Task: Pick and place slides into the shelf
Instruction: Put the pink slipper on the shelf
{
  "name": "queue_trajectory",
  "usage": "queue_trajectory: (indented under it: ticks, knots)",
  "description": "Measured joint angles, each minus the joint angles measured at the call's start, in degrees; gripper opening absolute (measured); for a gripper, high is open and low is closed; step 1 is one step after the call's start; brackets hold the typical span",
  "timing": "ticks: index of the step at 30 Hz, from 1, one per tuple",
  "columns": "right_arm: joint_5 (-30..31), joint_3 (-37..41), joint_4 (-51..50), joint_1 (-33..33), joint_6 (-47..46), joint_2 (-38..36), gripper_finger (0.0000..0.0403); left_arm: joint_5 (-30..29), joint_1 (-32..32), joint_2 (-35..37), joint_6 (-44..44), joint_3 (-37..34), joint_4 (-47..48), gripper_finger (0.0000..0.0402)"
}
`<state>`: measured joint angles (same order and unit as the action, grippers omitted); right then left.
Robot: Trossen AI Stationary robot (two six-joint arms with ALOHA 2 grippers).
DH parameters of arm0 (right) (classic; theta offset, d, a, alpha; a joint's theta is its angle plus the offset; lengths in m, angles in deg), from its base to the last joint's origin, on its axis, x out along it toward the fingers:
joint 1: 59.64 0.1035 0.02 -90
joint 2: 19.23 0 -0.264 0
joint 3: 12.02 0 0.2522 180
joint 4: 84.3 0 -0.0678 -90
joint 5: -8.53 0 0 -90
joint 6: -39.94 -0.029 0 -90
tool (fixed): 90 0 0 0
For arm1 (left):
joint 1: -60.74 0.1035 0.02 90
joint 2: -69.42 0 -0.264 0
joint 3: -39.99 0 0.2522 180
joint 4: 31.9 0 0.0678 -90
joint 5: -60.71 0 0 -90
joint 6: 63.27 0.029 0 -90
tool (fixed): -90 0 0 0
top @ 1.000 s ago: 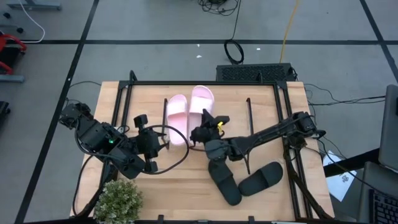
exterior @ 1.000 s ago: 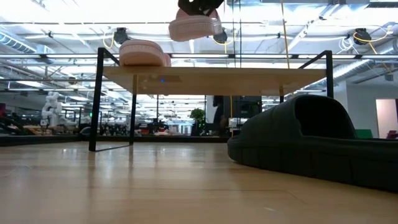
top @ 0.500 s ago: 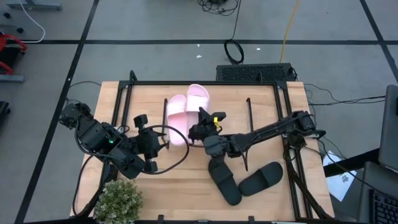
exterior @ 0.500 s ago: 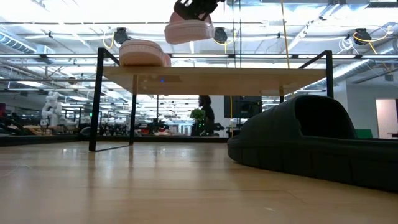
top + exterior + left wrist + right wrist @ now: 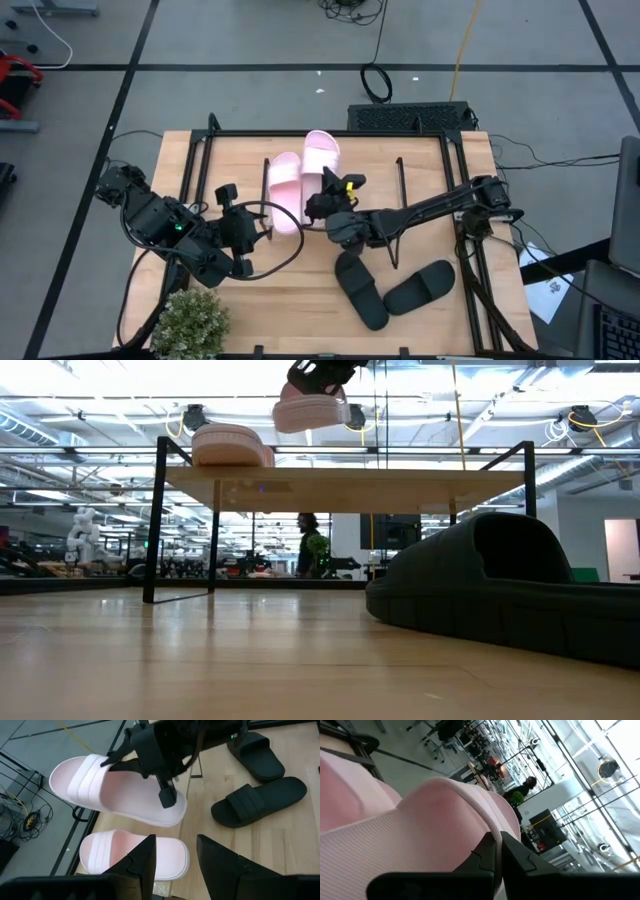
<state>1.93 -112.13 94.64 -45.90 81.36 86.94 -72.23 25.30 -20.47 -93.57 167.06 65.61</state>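
One light pink slide [image 5: 284, 190] lies sole-down on the shelf board [image 5: 340, 487], also seen in the low view [image 5: 232, 445]. My right gripper [image 5: 330, 197] is shut on the second pink slide [image 5: 321, 158], which hangs in the air above the shelf [image 5: 312, 410] beside the first one. Two black slides [image 5: 358, 290] [image 5: 420, 287] rest on the tabletop near the near edge. My left gripper [image 5: 175, 865] is open and waits to the left of the shelf, touching nothing. My right gripper pinches the strap edge of the pink slide, with one finger [image 5: 167, 798] over the strap and the other under it. The fingers come from the table's near side, along the slide. The slide is lifted clear, roughly level, with its toe toward the far edge.
A potted plant [image 5: 190, 318] stands at the near left corner. A black cable loop [image 5: 285, 245] lies beside the left arm. Black frame rails [image 5: 300, 133] edge the table. Beyond the table, a person [image 5: 308, 545] is in the room.
My right gripper has carried the pink slide a little toward the table's far edge. The slide has stayed lifted above the shelf. The gripper has stayed shut on the slide.
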Motion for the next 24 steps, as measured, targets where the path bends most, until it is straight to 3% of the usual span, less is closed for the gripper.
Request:
queue_trajectory:
  ticks: [2,7,10,14,19,24]
  knots:
    - [-2.3,0.0,-4.8,0.2,-5.1,-1.2,0.0000,0.0,0.0,0.0,0.0,0.0,0.0,0.0141]
    - [-16.0,0.0,-24.0,0.1,-28.1,-5.5,0.0000,0.0,0.0,0.0,0.0,0.0,0.0,0.0141]
    - [-17.2,0.0,-33.1,-1.1,-37.8,-7.0,0.0000,0.0,0.0,0.0,0.0,0.0,0.0,0.0141]
    - [-15.5,0.0,-34.4,-1.7,-39.8,-7.5,0.0000,-0.1,0.0,0.0,0.0,0.0,0.0,0.0141]
    - [-20.6,0.0,-33.7,-3.1,-40.7,-6.7,0.0000,-0.5,0.2,0.0,0.0,0.0,-0.1,0.0141]
    - [-22.0,0.0,-34.1,-4.8,-41.4,-4.9,0.0000,-0.5,0.2,0.0,0.0,0.0,-0.2,0.0141]
